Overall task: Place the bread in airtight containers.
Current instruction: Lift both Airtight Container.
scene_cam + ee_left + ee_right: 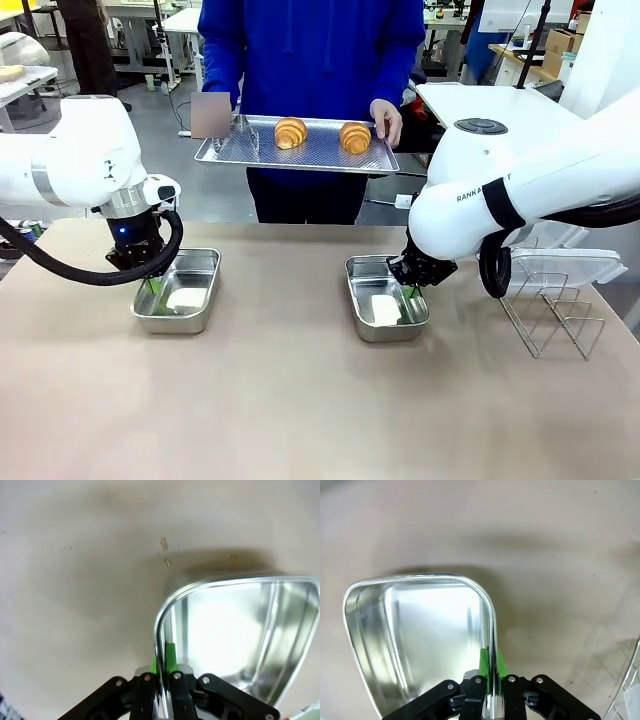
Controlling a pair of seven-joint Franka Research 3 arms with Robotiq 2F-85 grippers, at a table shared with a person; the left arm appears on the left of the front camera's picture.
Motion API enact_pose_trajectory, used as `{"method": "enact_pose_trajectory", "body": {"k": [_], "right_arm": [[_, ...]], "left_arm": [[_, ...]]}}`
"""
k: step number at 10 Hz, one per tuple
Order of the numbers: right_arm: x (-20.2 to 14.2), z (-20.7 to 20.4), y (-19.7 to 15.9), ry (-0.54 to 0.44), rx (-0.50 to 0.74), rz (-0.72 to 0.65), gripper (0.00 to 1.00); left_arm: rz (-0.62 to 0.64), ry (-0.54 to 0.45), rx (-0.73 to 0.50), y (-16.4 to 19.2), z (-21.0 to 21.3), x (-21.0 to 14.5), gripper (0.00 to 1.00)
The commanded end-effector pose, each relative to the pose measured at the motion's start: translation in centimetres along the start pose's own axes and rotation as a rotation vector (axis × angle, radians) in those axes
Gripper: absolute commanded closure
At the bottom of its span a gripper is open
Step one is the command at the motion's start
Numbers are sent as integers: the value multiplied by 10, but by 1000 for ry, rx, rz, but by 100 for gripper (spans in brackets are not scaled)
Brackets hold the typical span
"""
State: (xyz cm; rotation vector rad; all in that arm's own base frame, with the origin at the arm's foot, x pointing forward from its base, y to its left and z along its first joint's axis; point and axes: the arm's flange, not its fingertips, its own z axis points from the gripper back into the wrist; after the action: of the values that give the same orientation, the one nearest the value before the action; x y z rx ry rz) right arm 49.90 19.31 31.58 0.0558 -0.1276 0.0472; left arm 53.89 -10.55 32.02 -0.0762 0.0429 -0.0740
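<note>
Two golden croissants [291,132] [355,137] lie on a perforated metal tray [240,150] that a person holds above the table's far edge. Two steel tins stand open on the table. My left gripper [150,287] is shut on the left rim of the left tin [199,268]; the left wrist view has its green pads [171,658] pinching that tin's rim [165,611]. My right gripper [413,291] is shut on the right rim of the right tin [366,272]. Its green pads [484,661] clamp that tin's wall [491,611] in the right wrist view.
A wire rack [555,315] and a clear plastic lid [580,265] sit at the right of the table. The person's hand [386,120] grips the tray's right edge. The near half of the tan table [300,410] is bare.
</note>
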Motion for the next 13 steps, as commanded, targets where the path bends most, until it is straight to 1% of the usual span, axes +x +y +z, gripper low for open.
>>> {"method": "enact_pose_trajectory", "body": {"k": [1,2,3,5,6,8,9,10,12,13], "right_arm": [[1,2,4,-8,-53,-24,100],[2,1,3,-30,-24,37,100],[0,0,0,1,-4,-1,100],[0,0,0,1,-4,-1,100],[0,0,0,-1,-5,5,96],[7,42,-5,-21,2,-77,96],[11,60,-5,-7,0,-97,96],[12,76,-6,2,-12,-114,96],[13,115,-9,-11,-24,-122,96],[13,127,-10,-17,-29,-124,96]], "left_arm": [[12,10,14,-1,-2,4,100],[9,-38,-23,-1,-1,7,100],[0,1,0,0,0,0,100],[0,1,0,0,0,0,100],[2,-5,-3,0,0,2,97],[47,-43,0,-12,39,-10,97],[46,-50,-12,-19,56,-15,97],[37,-53,-26,-27,71,-19,97],[53,-50,-52,-43,106,-19,97],[80,-56,-48,-50,117,-19,97]]}}
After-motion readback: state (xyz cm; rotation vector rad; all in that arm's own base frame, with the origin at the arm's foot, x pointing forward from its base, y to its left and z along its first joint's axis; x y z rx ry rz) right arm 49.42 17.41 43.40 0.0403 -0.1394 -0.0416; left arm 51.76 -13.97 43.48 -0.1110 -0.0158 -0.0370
